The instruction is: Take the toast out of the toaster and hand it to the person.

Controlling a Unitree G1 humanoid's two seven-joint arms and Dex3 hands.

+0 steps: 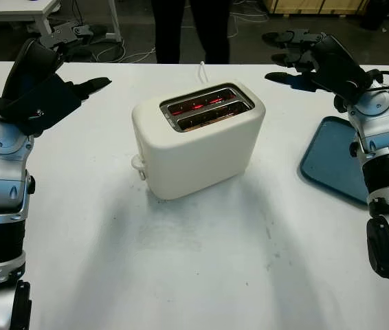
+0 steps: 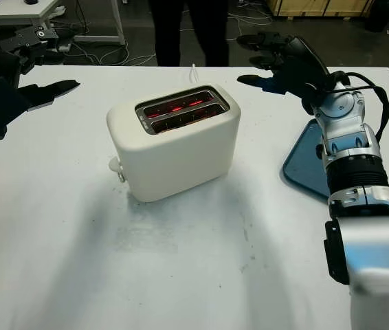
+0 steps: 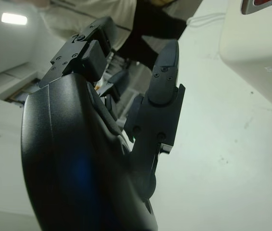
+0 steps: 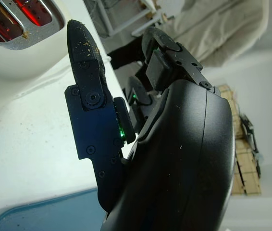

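You get bright, even overhead light on the white table [image 1: 194,275], with soft shadows beneath both arms. A ceiling lamp [image 3: 14,19] glares at ten o'clock in your left wrist view, whose background blurs.

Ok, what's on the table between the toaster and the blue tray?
Nothing: in the left eye view, bare white table separates the toaster from the blue tray. The open right hand hangs above, farther back.

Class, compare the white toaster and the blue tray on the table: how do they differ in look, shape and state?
The toaster is cream-white and boxy, standing tall; the tray is blue, flat and low. The toaster sits mid-table, its slots glowing red; the tray lies by the right arm, nothing visible on it. Both rest on the white table.
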